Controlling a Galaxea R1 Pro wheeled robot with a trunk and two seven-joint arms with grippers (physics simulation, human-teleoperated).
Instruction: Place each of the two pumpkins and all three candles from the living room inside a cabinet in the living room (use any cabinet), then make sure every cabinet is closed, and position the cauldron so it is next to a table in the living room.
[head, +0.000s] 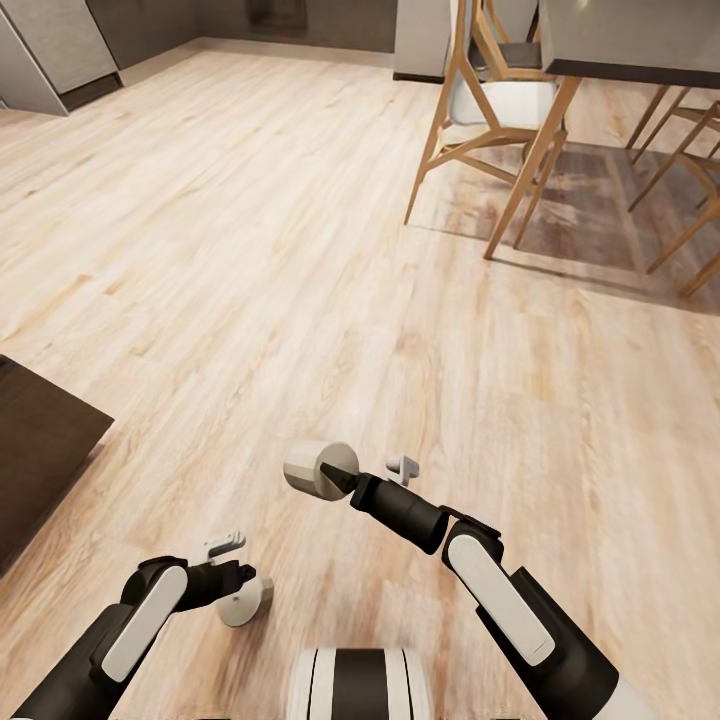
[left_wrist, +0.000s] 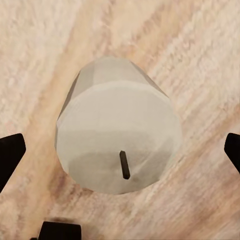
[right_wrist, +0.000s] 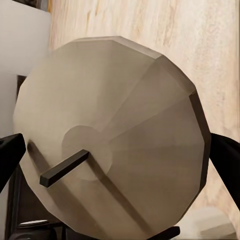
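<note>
The left gripper (head: 243, 590) hangs low over the wooden floor (head: 300, 300) with a pale candle (left_wrist: 118, 131) between its jaws; in the left wrist view the dark fingertips (left_wrist: 10, 156) stand clear of the wax on both sides, so whether they pinch it I cannot tell. The right gripper (head: 335, 478), held higher and further forward, carries a second candle (right_wrist: 112, 150) – its wick end faces the wrist camera and the jaws look closed on its flanks. Beyond the left jaws, a corner of the dark-brown cabinet (head: 40, 450) lies off to that arm's outer side. Well ahead stand wooden chairs (head: 500, 120) and a table (head: 630, 40).

My worry is the left candle – if those jaws are not truly gripping, a jolt of the base could let it drop and roll off. The right one is held at its side, so a knock on the cabinet edge could twist it loose
</note>
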